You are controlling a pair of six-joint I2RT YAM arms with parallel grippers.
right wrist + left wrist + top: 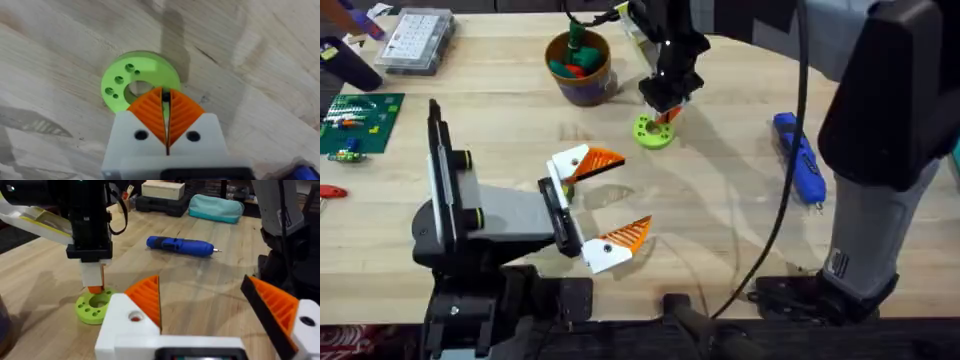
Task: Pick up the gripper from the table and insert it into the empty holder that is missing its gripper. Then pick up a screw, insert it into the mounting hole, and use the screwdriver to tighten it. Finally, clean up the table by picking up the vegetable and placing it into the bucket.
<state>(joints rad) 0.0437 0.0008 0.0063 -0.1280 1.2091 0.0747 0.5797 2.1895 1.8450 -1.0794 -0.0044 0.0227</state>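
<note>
Where the green disc (120, 82) is sitting: it is lying flat on the table (720, 220), just in front of the bucket (582, 90), with its centre hole and small outer holes facing up.
Right gripper (166, 97): it is hanging straight down over the disc's rim, beside the centre hole, fingertips just above or touching the rim; which of the two I cannot tell.
Right grip: the orange pads are pressing together. A thin dark sliver is showing between them at the tip, and I cannot tell whether it is a screw.
Deciding relation: the hole is lying to the side of the pinched tips.
Screwdriver (801, 158): it is lying well off to the right of the disc, long axis running away from the bases, metal tip pointing toward the near edge. The right arm is the nearer one.
Left gripper (625, 195): it is held up in the air on the near side of the disc, spread wide, holding nothing, pointing across toward the screwdriver.
</note>
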